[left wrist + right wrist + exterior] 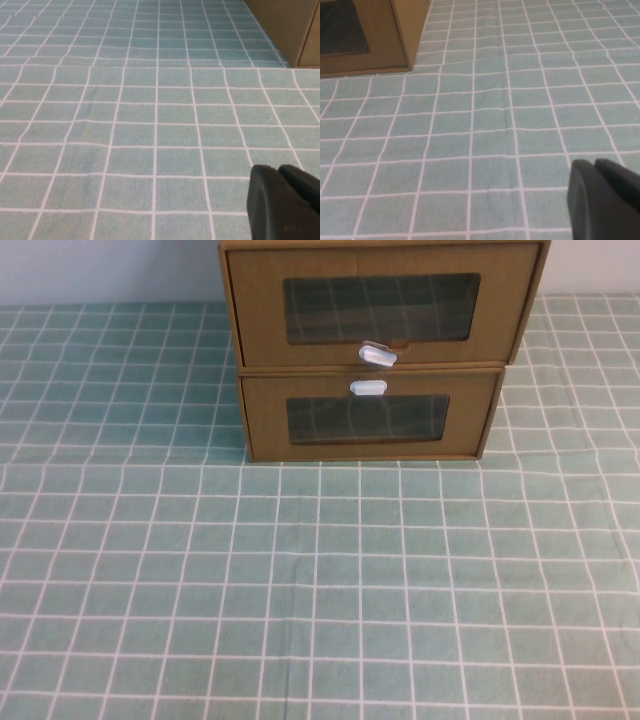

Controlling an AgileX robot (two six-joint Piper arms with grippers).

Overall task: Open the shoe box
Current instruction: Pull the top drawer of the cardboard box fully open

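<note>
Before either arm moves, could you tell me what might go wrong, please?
1. The upper shoe box rests on the lower shoe box; pulling the lower handle could drag or tip the stack.
2. The upper handle is small and tilted, so a pinch may slip.
3. The right gripper, shut, and the left gripper hang low over the tablecloth, short of the boxes; an advance could snag the cloth.

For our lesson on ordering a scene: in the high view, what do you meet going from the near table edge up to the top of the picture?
Checked tablecloth → lower shoe box → upper shoe box → wall. Neither gripper shows there; the left gripper and right gripper appear only in their wrist views, over the cloth.
</note>
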